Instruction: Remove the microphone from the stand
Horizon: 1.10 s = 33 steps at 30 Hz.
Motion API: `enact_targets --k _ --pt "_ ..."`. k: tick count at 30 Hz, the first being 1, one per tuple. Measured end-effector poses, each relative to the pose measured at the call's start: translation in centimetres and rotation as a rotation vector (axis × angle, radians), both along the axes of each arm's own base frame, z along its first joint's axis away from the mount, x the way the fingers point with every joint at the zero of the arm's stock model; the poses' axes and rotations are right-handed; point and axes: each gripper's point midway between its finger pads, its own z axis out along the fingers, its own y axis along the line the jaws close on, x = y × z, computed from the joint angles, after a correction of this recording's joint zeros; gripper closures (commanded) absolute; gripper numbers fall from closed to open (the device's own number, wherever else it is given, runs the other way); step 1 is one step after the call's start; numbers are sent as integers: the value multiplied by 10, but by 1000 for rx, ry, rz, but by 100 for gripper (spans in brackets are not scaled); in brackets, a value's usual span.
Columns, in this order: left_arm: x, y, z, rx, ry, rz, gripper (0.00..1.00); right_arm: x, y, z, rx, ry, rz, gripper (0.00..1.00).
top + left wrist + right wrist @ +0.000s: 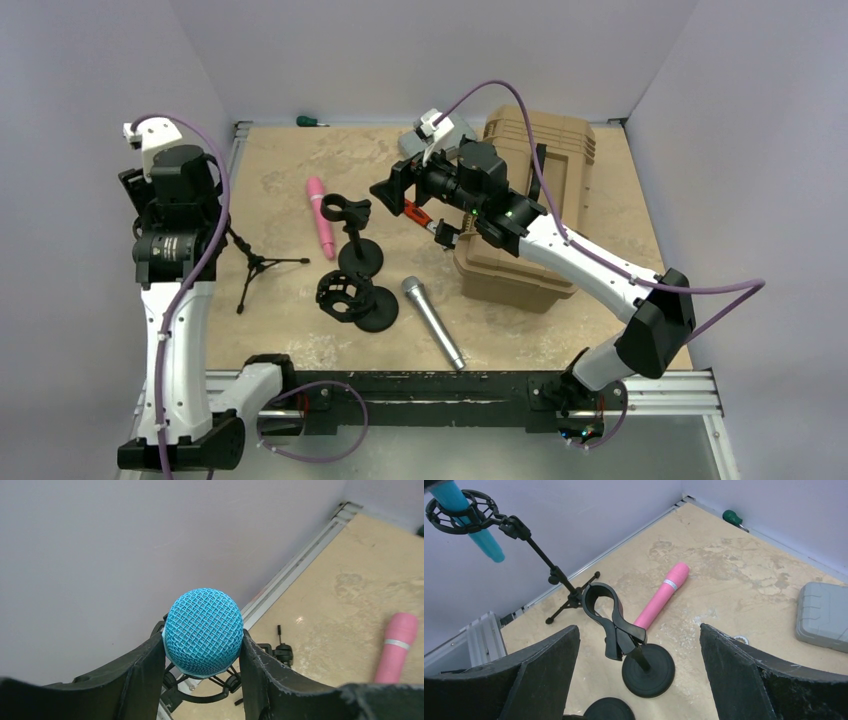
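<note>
Raised beside the wall (100,555), left gripper (202,652) clamps the blue microphone (204,625); right gripper (636,630) hangs spread wide

Pale lilac walls (400,50), seemingly stone-patterned tabletop (285,165)

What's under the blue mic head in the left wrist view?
A black shock-mount ring shows below the blue microphone. The handle is hidden by its head and the left claw.

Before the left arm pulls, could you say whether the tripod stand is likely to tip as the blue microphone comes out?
Probably tippy: the tripod stand has thin legs and carries the blue microphone high on a slanted rod. It looks light, so it may lift with the microphone.
</note>
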Motion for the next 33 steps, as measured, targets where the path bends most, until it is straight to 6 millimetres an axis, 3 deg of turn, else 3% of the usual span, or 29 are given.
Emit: enact_targets --k 6,11,21,25,28,33 --pt "-4 -16 59 -26 -170 -103 84 0 0 1 2 -2 1 12" --pt "-20 -27 114 -36 -338 -184 100 0 2 -2 0 2 6 12" --pt "-59 -74 208 -86 -697 -474 100 2 4 -5 -1 3 10 12" --pt "-71 -100 224 -152 -800 -615 100 1 5 -4 2 1 18 12" --pt "-69 -121 228 -229 -833 -718 100 0 7 -5 4 0 25 12" --pt "-32 -164 207 -437 -766 -896 100 -10 10 -10 2 -13 89 12"
